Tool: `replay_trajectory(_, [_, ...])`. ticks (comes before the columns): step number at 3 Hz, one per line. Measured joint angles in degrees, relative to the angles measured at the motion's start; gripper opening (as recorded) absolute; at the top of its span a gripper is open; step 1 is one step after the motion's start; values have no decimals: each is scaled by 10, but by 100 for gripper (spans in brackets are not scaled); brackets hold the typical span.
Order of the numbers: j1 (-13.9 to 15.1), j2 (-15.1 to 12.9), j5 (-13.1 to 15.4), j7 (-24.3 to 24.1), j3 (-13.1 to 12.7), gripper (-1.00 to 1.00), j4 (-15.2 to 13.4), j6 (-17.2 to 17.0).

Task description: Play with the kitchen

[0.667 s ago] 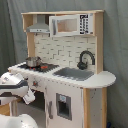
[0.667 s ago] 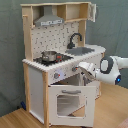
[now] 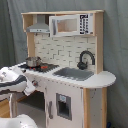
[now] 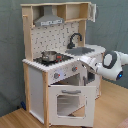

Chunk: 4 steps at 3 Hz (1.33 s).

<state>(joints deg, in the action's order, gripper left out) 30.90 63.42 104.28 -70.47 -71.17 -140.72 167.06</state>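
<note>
Grey curtains hang behind the kitchen [image 3: 65, 65] [image 4: 60, 60], which stands on a wooden floor [image 4: 15, 119]. On its stove [image 4: 50, 59] sits a small metal pot [image 3: 33, 61] [image 4: 49, 55]; a black faucet [image 3: 86, 59] [image 4: 75, 39] arches over the sink [image 3: 74, 74] [image 4: 84, 50], and a grey hood [image 3: 39, 27] [image 4: 49, 21] hangs above. In the second exterior view the oven door [image 4: 65, 102] stands ajar. The white robot arm [image 4: 111, 64] [image 3: 12, 82] reaches toward the kitchen's front by the knobs [image 4: 56, 76]; whether its gripper [image 4: 84, 62] is clenched or released, I cannot tell.
</note>
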Motion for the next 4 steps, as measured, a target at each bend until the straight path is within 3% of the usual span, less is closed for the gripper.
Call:
replay_trajectory(2, [-54, 56, -1, 87, 52, 100, 0, 0])
replay_trajectory(4, [-72, 121, -9, 192, 100, 100, 7, 0])
